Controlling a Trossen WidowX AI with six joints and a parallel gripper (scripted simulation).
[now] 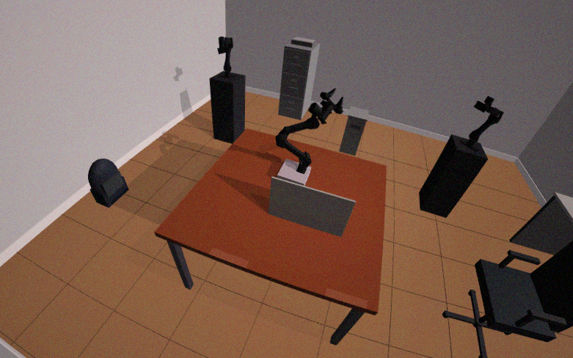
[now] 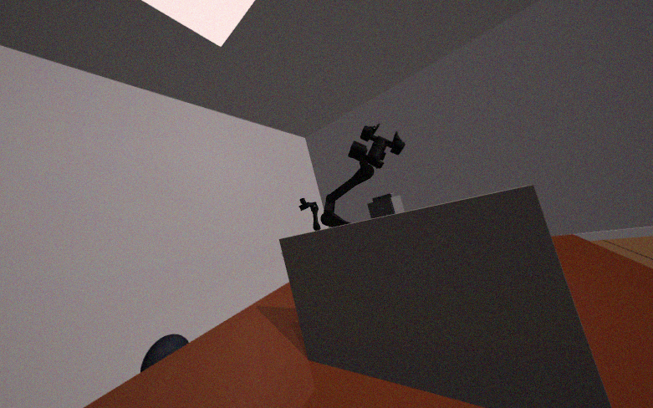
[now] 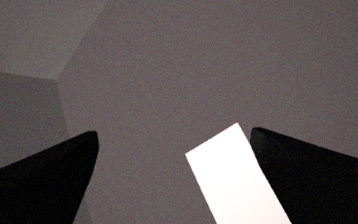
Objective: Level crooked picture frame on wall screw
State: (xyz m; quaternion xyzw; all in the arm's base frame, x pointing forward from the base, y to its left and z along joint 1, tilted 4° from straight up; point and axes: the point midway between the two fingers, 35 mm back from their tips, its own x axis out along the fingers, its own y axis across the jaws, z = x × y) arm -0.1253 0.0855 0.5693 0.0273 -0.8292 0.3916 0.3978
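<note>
The picture frame and the wall screw do not show in any view. A grey upright panel (image 1: 310, 207) (image 2: 430, 298) stands on the red-brown table (image 1: 235, 222) (image 2: 237, 369); the top and exterior views show one face of it, and its other face, toward the arm, is hidden. My gripper (image 1: 338, 94) (image 2: 387, 128) (image 3: 176, 137) is open and empty, raised well above the panel's top edge, with its fingers pointing upward. The wrist view shows only ceiling, walls and a bright ceiling light between and behind the fingers. How the frame hangs cannot be told.
My arm's pale base (image 1: 287, 171) sits close to the panel on the arm's side. Off the table are two black pedestals (image 1: 227, 108) (image 1: 450, 175) with small arms, a drawer cabinet (image 1: 294, 82), a grey bin (image 1: 353, 133), a backpack (image 1: 107, 182) and an office chair (image 1: 508, 296).
</note>
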